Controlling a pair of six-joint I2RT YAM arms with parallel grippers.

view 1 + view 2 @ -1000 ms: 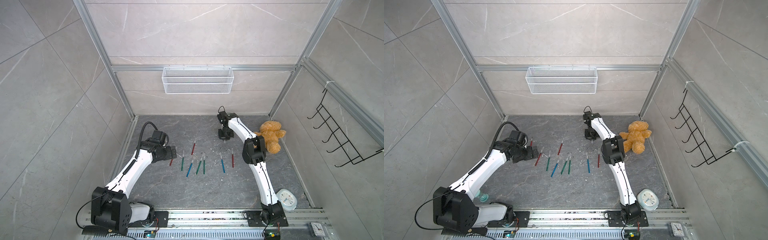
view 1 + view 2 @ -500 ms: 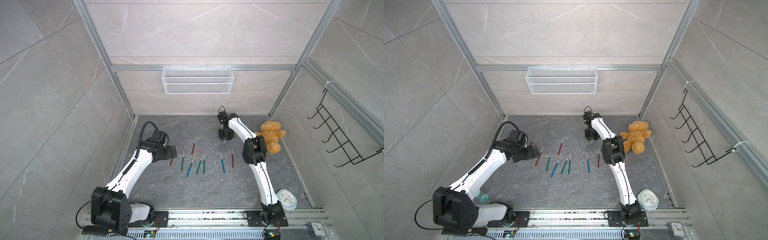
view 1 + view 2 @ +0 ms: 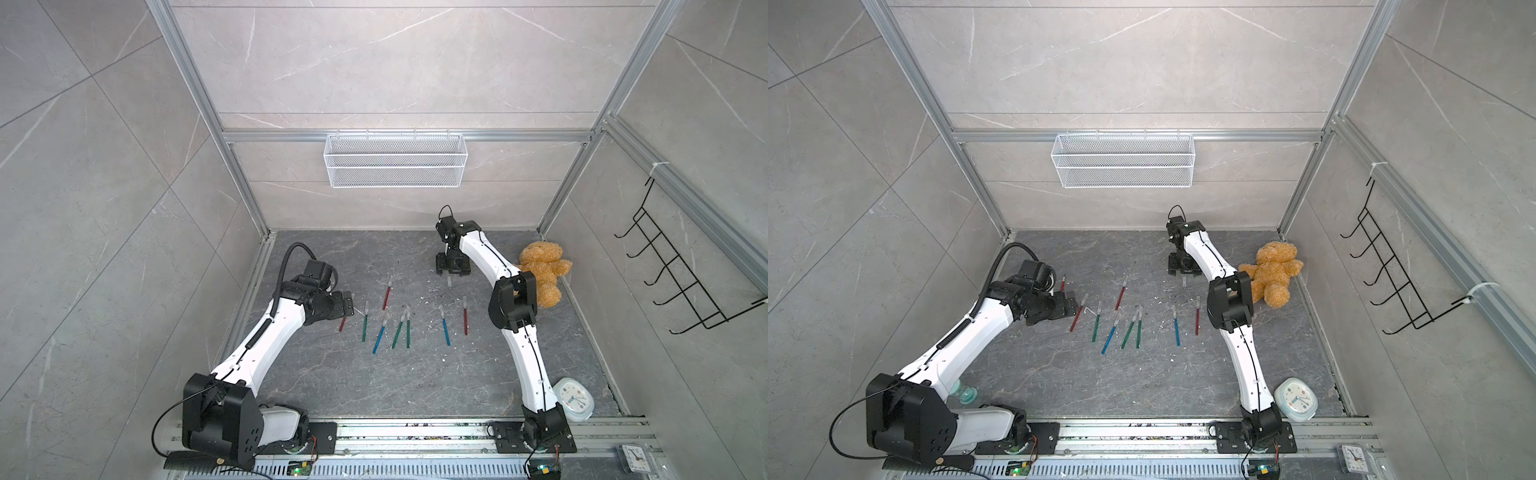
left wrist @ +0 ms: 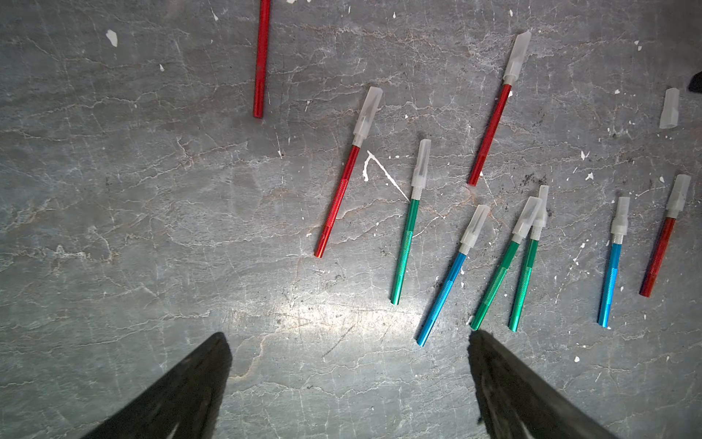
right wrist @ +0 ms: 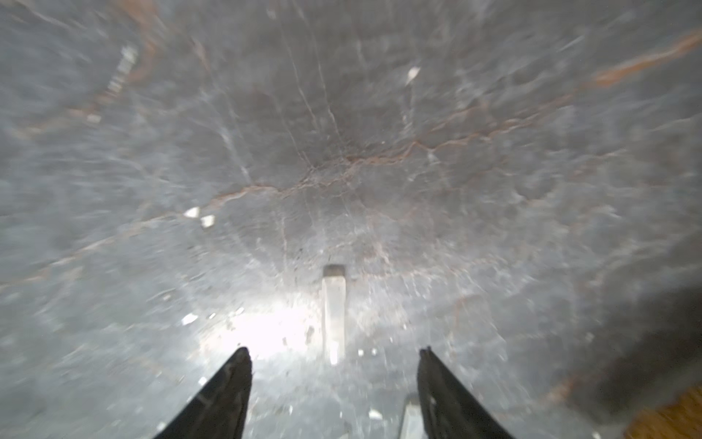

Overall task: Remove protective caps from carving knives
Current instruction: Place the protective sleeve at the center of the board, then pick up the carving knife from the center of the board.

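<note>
Several carving knives with red, green or blue handles lie in a loose row mid-floor, among them a red one (image 3: 387, 293) and a blue one (image 3: 444, 326). In the left wrist view most still wear translucent protective caps, such as on a green knife (image 4: 421, 167). My left gripper (image 3: 349, 309) (image 4: 347, 338) hangs open at the row's left end, holding nothing. My right gripper (image 3: 453, 270) (image 5: 334, 351) is open low over the far floor. A loose cap (image 5: 333, 311) (image 3: 449, 281) lies just ahead of its fingers, and a second cap (image 5: 410, 418) lies beside one finger.
A teddy bear (image 3: 542, 270) sits against the right wall behind my right arm. A pale clock (image 3: 574, 399) lies at the front right. A wire basket (image 3: 395, 160) hangs on the back wall, and a black hook rack (image 3: 681, 282) on the right wall.
My right gripper has opened from shut, and a cap now lies on the floor in front of it. The left arm has stayed still.
</note>
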